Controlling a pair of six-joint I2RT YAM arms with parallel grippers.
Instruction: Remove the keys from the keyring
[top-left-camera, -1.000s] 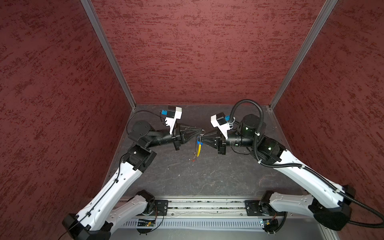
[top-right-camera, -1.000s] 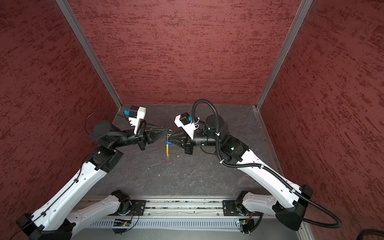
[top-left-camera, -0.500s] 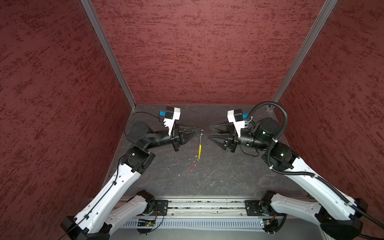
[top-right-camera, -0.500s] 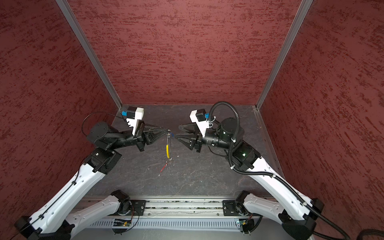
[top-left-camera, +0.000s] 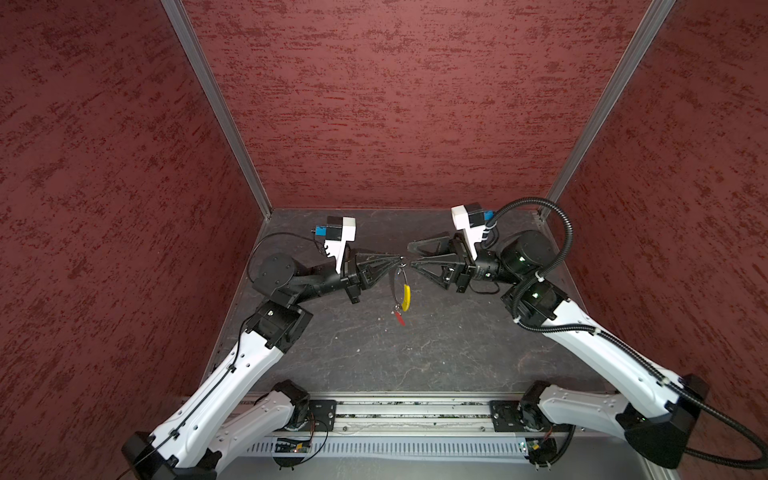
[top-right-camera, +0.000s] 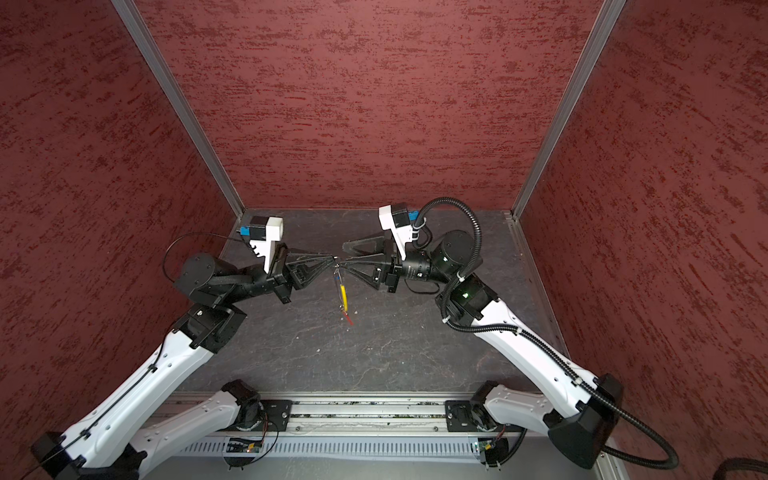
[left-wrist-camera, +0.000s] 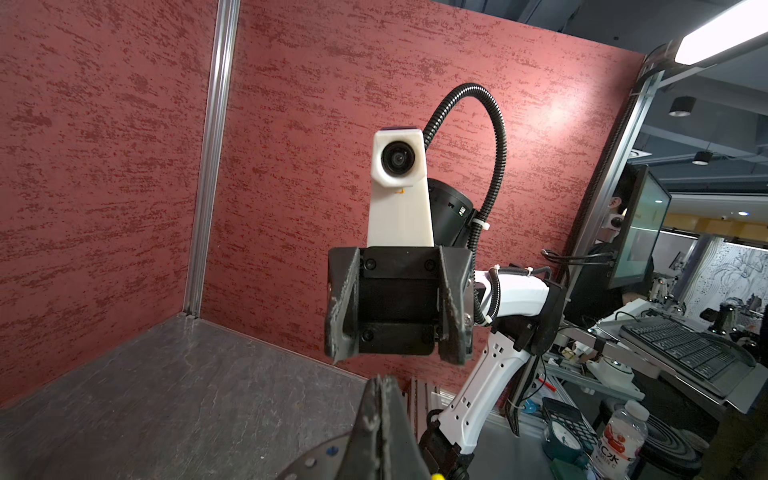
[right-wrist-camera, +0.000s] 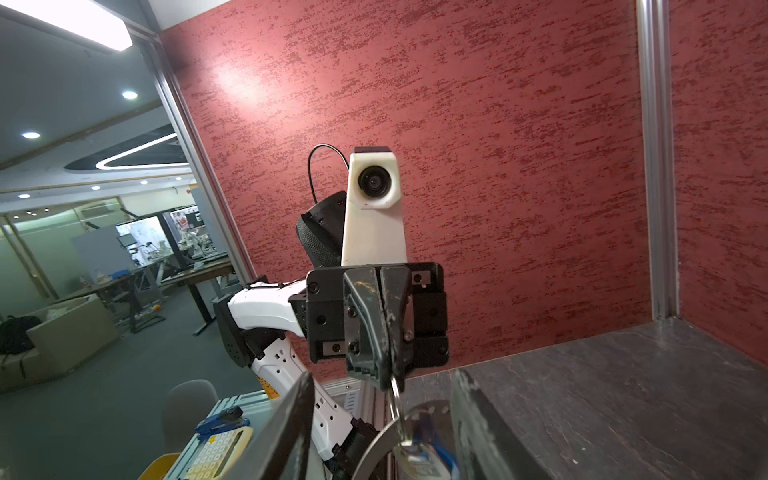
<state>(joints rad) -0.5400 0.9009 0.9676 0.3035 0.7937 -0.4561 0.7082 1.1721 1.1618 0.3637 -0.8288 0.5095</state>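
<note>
Yellow-sleeved silvery keyring (top-left-camera: 406, 293), red key (top-left-camera: 400, 318), mottled maroon walls (top-left-camera: 374, 104).

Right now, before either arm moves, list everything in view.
keyring: 1, silvery loop with a yellow sleeve, hanging mid-scene, pinched at its top
red key: 1, red head, at the loop's lowest end
blue key: 1, blue head, near the loop's top, seen in the right wrist view
table: 1, dark grey, under everything
walls: 3, mottled red, left, back and right
posts: 2, silver, at the back corners
rail: 1, silver, along the front edge, by both arm bases
left gripper: 1, black, shut on the keyring's top
right gripper: 1, black, open, tips facing the left gripper's, holding nothing
</note>
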